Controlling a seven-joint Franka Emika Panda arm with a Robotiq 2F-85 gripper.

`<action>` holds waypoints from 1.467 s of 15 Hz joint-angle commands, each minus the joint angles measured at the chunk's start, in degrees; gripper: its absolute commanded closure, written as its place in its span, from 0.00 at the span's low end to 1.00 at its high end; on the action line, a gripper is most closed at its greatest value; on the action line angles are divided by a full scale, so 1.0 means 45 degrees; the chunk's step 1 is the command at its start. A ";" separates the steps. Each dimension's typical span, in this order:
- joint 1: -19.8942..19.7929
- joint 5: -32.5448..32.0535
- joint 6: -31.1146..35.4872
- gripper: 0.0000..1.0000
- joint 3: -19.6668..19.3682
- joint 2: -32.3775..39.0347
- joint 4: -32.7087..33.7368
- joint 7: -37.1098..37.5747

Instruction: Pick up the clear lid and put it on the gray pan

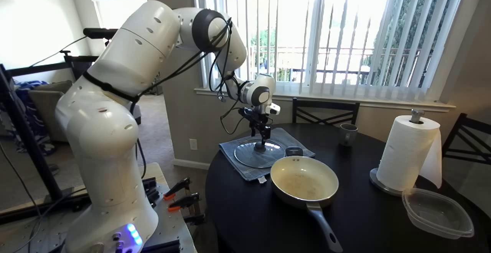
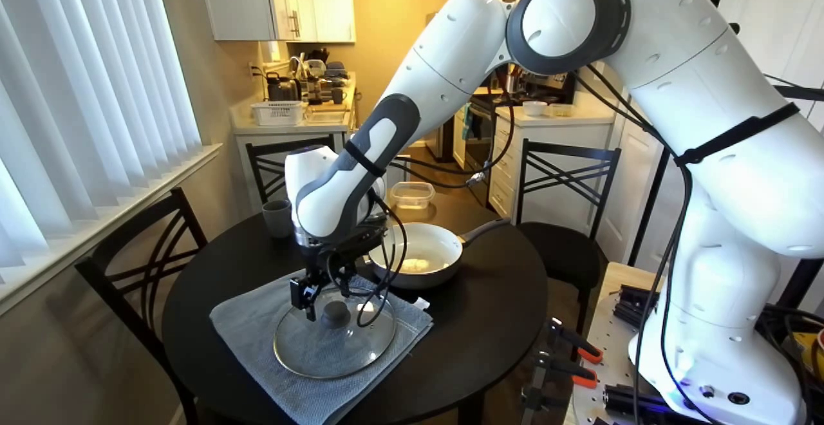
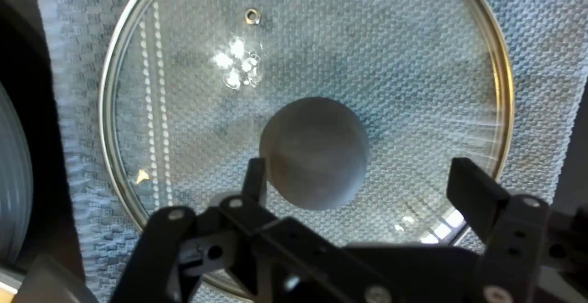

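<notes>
Held black two-fingered gripper (image 3: 358,172) gaping over round clear glass lid (image 2: 335,339) — on blue-gray cloth (image 2: 248,317), near edge of round black table (image 2: 489,328).

In the wrist view, looking down past the gripper (image 3: 359,167), close; in both exterior views, farther off, sharing lid (image 2: 325,344) below, facing window (image 1: 318,34) or cabinets (image 2: 241,0) beyond.

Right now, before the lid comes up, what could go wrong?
In the wrist view the open gripper is off-centre on the knob, one finger near, the other well away; closing might drag the clear lid across the cloth. The gray pan stands close by, so a low carry could clip its rim.
</notes>
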 commanded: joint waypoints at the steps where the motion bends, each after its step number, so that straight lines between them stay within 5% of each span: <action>1: 0.0174 0.0159 0.0505 0.00 -0.0305 -0.0135 -0.0617 0.0241; 22: 0.0163 -0.0108 0.0419 0.00 -0.0713 0.0522 0.0325 -0.0015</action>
